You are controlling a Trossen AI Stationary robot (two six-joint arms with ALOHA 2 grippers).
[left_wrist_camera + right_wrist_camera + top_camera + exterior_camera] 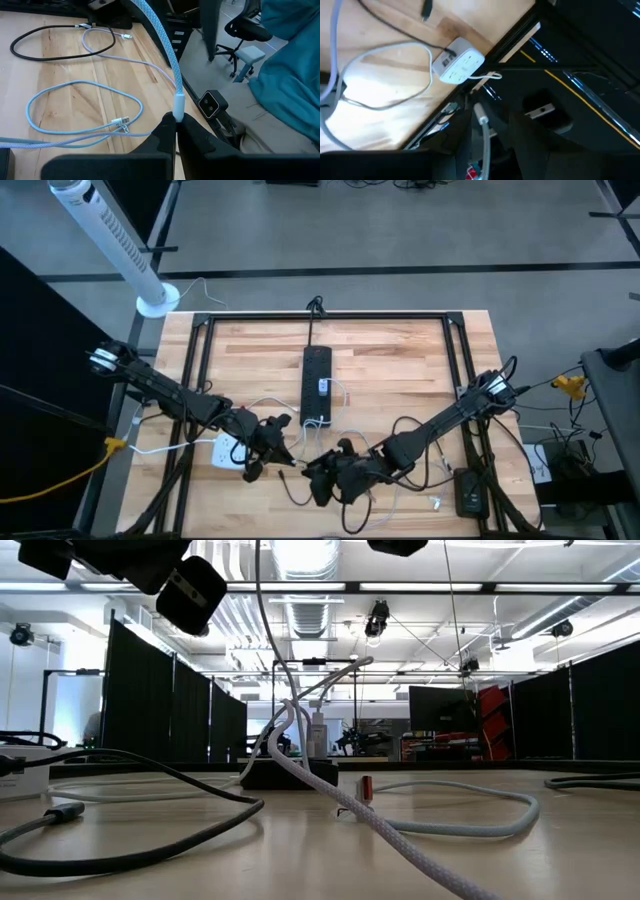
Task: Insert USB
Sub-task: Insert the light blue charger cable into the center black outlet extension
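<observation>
Braided cable [165, 45] pinched in the closed left tool [176, 131]; right tool [487, 135] reaches for a cable end [481, 114]

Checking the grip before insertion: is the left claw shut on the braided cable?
Shut. In the left wrist view the left claw pinches the braided cable at its white collar.

Counted on one wooden bench [400, 360]: two dark arms, left gripper [262, 452] and right gripper [322, 473]; one black power strip [316, 385]; one white charger block [228, 452]; one white tower fan [108, 238] beside the bench; several loose cables, exact number unclear.
</observation>
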